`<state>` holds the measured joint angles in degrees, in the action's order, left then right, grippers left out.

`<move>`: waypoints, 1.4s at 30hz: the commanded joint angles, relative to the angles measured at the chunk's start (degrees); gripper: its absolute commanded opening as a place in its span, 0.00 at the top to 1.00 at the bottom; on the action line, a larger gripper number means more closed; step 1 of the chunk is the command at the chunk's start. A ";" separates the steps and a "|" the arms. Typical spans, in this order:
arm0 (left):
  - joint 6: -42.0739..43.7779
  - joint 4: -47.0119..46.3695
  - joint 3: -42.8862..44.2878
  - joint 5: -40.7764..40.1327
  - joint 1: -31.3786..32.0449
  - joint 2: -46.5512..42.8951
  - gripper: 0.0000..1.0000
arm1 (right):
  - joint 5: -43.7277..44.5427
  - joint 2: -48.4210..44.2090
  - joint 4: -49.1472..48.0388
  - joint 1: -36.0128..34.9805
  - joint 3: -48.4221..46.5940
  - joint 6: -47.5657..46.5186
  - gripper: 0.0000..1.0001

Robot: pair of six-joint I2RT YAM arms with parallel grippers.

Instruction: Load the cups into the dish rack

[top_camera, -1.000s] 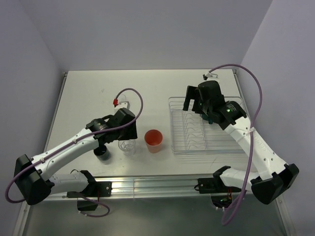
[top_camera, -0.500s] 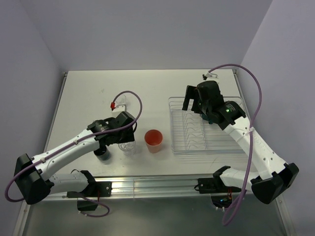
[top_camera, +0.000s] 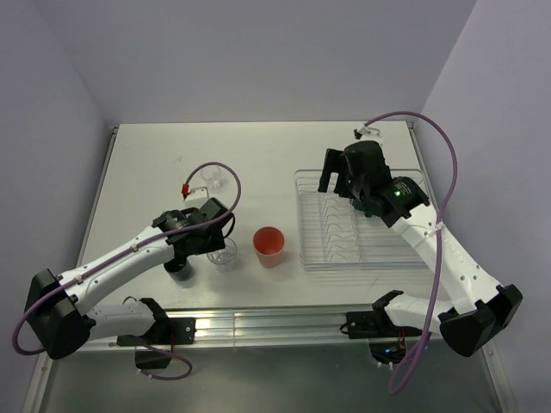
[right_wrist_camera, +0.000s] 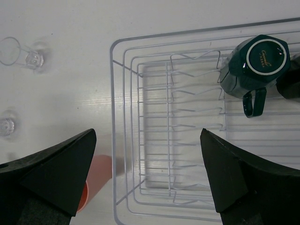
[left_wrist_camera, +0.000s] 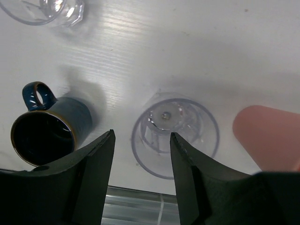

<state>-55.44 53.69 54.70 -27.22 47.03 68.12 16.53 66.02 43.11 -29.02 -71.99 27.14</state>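
Note:
A clear tumbler [left_wrist_camera: 176, 136] stands upright on the table; in the top view this tumbler [top_camera: 222, 255] is just right of my left wrist. My left gripper [left_wrist_camera: 141, 136] hovers over it, open, its jaws straddling the near-left part of the rim without touching it. A dark blue mug [left_wrist_camera: 47, 136] stands to the left and a salmon-orange cup [top_camera: 269, 246] to the right. My right gripper [right_wrist_camera: 148, 132] is open and empty above the dish rack [right_wrist_camera: 112, 93]. A dark green mug [right_wrist_camera: 255, 63] sits upside down in the rack.
A second clear tumbler [top_camera: 209, 178] lies farther back on the table. Another dark item [right_wrist_camera: 290, 82] shows in the rack beside the green mug. The left arm's purple cable [top_camera: 219, 168] loops above the table.
My left gripper shifted slightly left and toward the near edge over the tumbler, and its jaws narrowed a little. The far tumbler is now uncovered. The right arm stayed still.

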 commanded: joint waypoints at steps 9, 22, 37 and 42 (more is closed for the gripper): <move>-0.46 -4.03 -3.63 3.67 -2.64 3.69 0.51 | 1.04 0.08 -2.59 -0.43 -0.35 -1.21 0.00; -0.20 -6.85 -2.95 3.76 -3.08 5.37 1.00 | 1.75 -0.72 -2.59 -0.43 0.71 -1.65 0.00; 18.18 -16.73 29.67 34.56 -21.71 4.65 1.00 | -7.56 -2.64 -7.07 -1.04 -2.37 0.11 0.00; 10.46 -37.75 26.78 64.72 -21.89 8.69 1.00 | -16.17 -5.54 -14.53 -2.36 -4.04 1.34 0.00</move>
<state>-41.47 33.52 82.65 13.76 24.97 73.84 7.07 64.14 37.06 -30.52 -72.49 27.16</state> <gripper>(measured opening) 0.067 0.997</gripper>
